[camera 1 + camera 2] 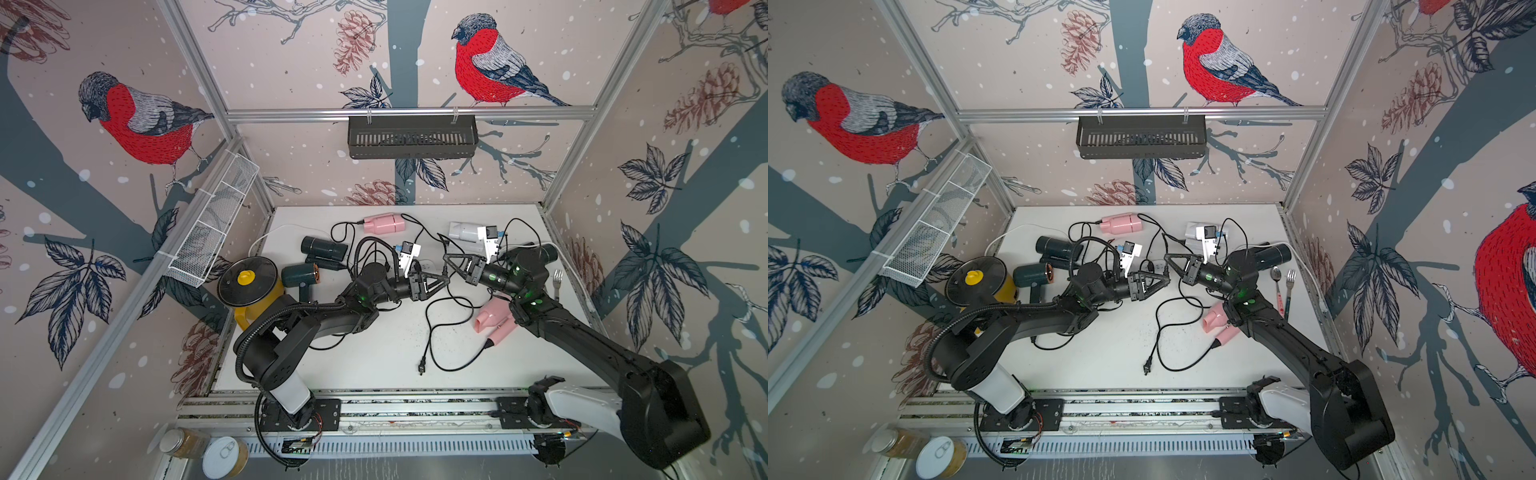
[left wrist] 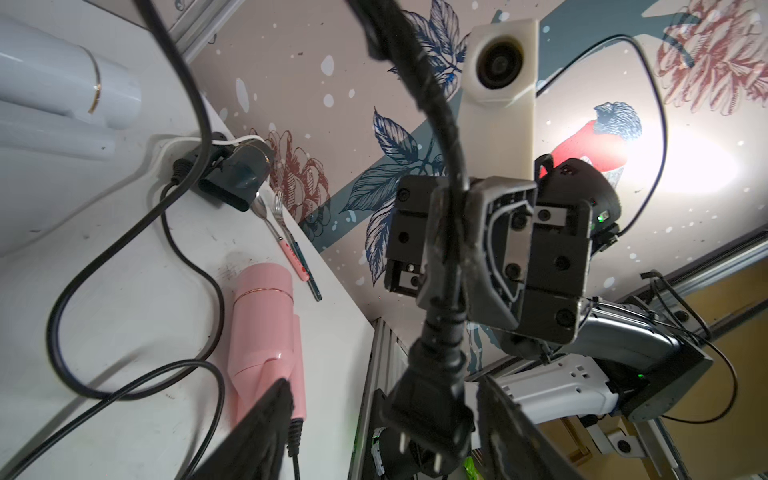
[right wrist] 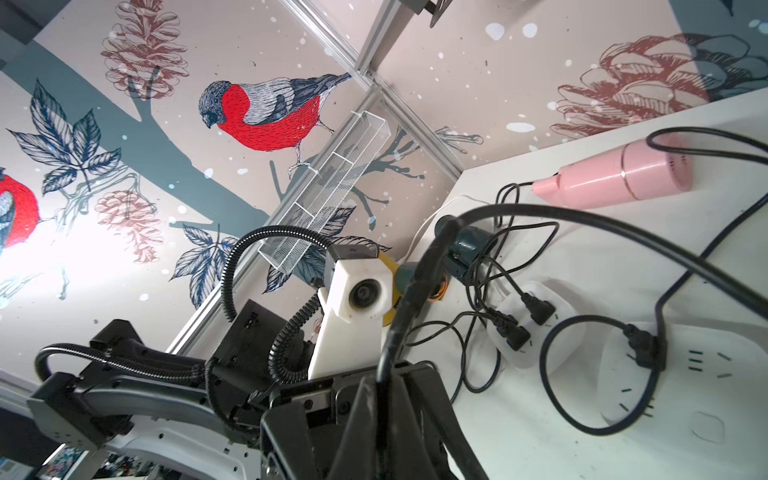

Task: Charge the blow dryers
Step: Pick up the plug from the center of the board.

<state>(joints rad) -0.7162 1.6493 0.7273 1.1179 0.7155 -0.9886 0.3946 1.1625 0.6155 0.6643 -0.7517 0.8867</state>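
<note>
The right jaws clench a cord just behind its plug, presenting it so the left jaws, parted about the plug, can likely take it. The dryers lie about the worktop, a pink dryer by the right arm.

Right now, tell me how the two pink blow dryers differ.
The far pink dryer lies crosswise by the back wall, fully in view; the near pink dryer lies slanted at the right side, partly under the right arm. Both are pink, with a thin ring around the barrel.
</note>
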